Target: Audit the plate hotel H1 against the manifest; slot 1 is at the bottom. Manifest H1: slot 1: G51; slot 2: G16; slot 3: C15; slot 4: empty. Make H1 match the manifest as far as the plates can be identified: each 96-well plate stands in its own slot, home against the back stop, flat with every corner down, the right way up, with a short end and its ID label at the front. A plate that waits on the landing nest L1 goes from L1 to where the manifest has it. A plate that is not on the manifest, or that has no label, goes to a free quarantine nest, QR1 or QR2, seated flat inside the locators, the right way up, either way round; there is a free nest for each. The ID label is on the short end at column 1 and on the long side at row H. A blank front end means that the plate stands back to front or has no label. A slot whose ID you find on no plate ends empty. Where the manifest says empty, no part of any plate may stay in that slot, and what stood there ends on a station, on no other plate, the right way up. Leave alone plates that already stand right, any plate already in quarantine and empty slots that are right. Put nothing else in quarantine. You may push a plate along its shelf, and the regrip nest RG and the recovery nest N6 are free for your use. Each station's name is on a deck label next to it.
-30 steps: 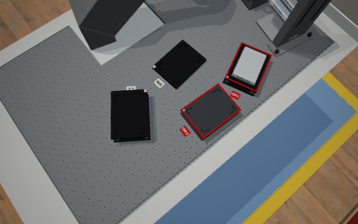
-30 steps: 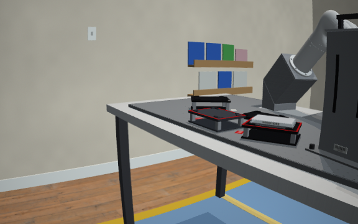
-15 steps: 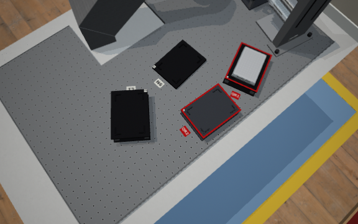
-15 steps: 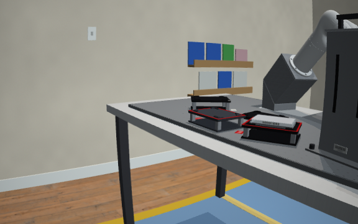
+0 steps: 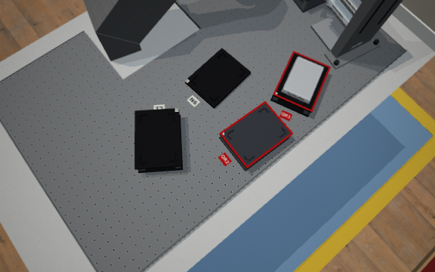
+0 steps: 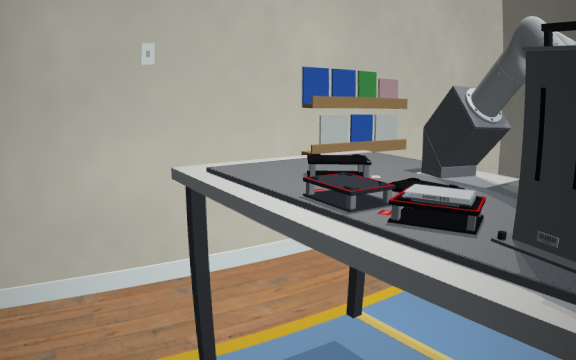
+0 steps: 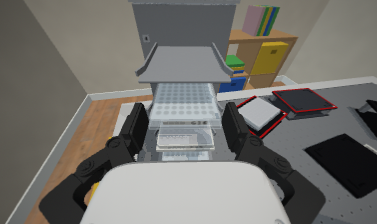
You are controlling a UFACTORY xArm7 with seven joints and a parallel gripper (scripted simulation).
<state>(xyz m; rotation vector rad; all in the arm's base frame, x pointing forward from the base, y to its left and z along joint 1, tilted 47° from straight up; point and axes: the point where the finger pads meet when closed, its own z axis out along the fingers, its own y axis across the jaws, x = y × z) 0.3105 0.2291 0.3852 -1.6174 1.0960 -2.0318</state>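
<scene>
In the wrist view the plate hotel H1 [image 7: 185, 65] stands straight ahead under its grey roof. Three clear well plates sit in it, one above the other. The top plate [image 7: 184, 102] juts towards me and has a dark label on its front end, too blurred to read. A middle plate [image 7: 185, 136] and a bottom plate [image 7: 186, 156] lie below it. My gripper [image 7: 185, 111] is open, with one black finger on either side of the stack, just in front of the shelves and touching nothing. The hotel's slots are hidden in the top and exterior views.
Quarantine nest QR1 [image 5: 303, 80] holds a white plate, which also shows in the wrist view [image 7: 259, 111]. QR2 [image 5: 256, 134] is empty. The flat black nest N6 [image 5: 217, 77] and a raised black nest [image 5: 158, 139] are empty. The hotel's dark housing [image 6: 560, 150] stands at the table's right end.
</scene>
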